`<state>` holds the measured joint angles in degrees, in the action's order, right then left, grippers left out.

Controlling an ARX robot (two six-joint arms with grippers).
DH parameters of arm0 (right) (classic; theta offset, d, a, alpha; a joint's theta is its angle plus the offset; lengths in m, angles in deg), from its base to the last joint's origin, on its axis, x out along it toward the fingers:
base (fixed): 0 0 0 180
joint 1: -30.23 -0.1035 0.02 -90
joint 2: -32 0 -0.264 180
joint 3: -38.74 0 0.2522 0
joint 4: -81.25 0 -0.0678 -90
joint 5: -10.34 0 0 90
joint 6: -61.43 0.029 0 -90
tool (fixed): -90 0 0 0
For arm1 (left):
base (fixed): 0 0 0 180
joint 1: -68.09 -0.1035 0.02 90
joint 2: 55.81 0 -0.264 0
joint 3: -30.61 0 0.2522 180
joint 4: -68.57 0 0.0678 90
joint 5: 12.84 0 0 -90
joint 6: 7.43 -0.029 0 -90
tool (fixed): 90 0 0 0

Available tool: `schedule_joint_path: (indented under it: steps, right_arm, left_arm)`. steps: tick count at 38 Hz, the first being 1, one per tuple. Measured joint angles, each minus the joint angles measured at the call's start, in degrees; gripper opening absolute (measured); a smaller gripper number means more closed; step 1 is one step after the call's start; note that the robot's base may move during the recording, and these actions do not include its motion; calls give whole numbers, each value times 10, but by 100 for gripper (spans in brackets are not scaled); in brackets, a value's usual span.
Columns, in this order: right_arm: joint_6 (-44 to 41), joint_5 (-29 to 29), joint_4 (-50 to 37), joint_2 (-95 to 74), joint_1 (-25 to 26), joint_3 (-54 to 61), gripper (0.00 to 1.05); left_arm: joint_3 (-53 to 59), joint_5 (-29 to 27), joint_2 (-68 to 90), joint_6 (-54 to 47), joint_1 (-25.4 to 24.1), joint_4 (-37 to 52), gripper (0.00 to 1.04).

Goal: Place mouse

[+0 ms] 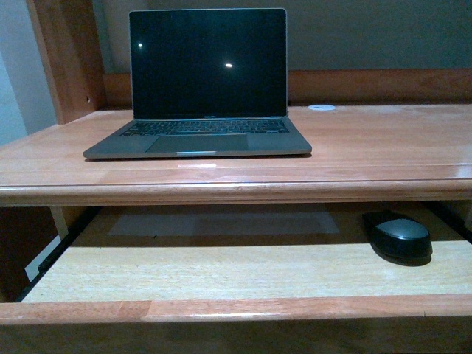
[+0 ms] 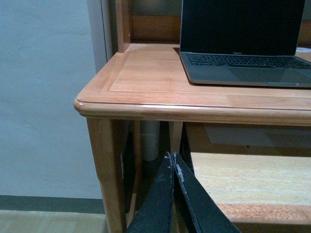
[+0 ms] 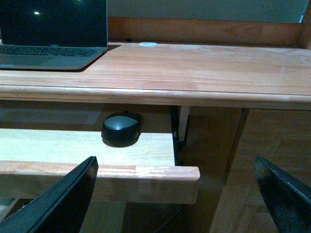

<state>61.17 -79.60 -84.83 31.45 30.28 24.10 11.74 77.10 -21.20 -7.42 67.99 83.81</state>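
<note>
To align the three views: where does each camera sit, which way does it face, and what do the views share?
Front: on the robot's body, facing the desk squarely; laptop on top, mouse at the right end of the tray; no arm shows.
Left wrist: on the left arm, facing the desk's left front corner; the left gripper shows, shut.
Right wrist: on the right arm, facing the tray's right end and the mouse; the right gripper shows, open.
Shared: laptop in all three; mouse in front and right wrist.
</note>
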Motion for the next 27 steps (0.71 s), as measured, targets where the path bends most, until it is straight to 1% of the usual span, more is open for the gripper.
schedule_joint_path:
  steps: [20,23,24,27]
  right_arm:
    - [0,0,0,0,0,0,98]
    - [0,0,0,0,0,0,98]
    - [0,0,0,0,0,0,98]
    - [0,0,0,0,0,0,98]
  left_arm:
    - [29,0,-98,0,0,-67,2]
    - [46,0,-107,0,0,-46,2]
    - [46,0,-114,0,0,-66,2]
    - [46,0,-140,0,0,-86,2]
